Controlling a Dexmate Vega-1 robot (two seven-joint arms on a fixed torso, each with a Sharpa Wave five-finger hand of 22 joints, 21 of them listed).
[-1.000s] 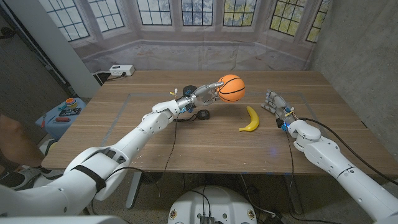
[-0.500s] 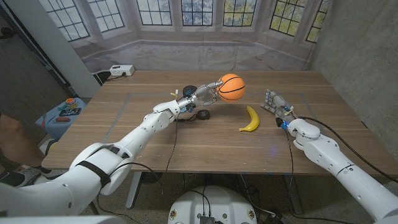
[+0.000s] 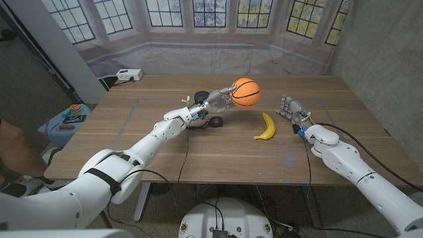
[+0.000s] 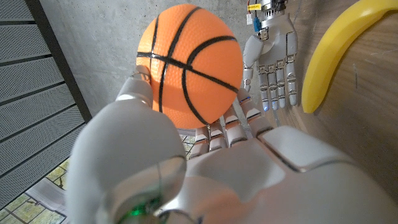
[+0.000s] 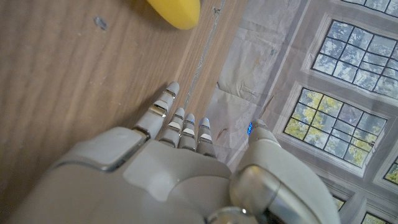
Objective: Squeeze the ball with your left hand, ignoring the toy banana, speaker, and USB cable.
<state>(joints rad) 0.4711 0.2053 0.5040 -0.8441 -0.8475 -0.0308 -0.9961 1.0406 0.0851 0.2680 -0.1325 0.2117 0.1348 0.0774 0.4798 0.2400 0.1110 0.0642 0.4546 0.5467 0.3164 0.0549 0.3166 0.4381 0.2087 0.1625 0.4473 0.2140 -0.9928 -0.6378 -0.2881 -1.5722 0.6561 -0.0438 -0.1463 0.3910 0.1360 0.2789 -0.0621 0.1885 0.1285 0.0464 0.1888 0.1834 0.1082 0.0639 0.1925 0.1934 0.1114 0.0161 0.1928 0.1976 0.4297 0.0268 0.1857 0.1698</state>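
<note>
Up near the frame's top centre, the left hand point(image 3: 217, 100) grips the orange ball point(image 3: 246, 92) clear of the table point(image 3: 158, 142). Just below-right lies the toy banana point(image 3: 266, 127); a small black object point(image 3: 216, 122) sits under the wrist. At right, the right hand point(image 3: 289, 107) waits, fingers apart, holding nothing.

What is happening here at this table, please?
The left robot hand holds an orange ball up above the wooden table. The right robot hand holds nothing and waits near the table's right side, fingers apart. A toy banana lies on the table between the two hands, and a small black object sits under the left arm.
</note>
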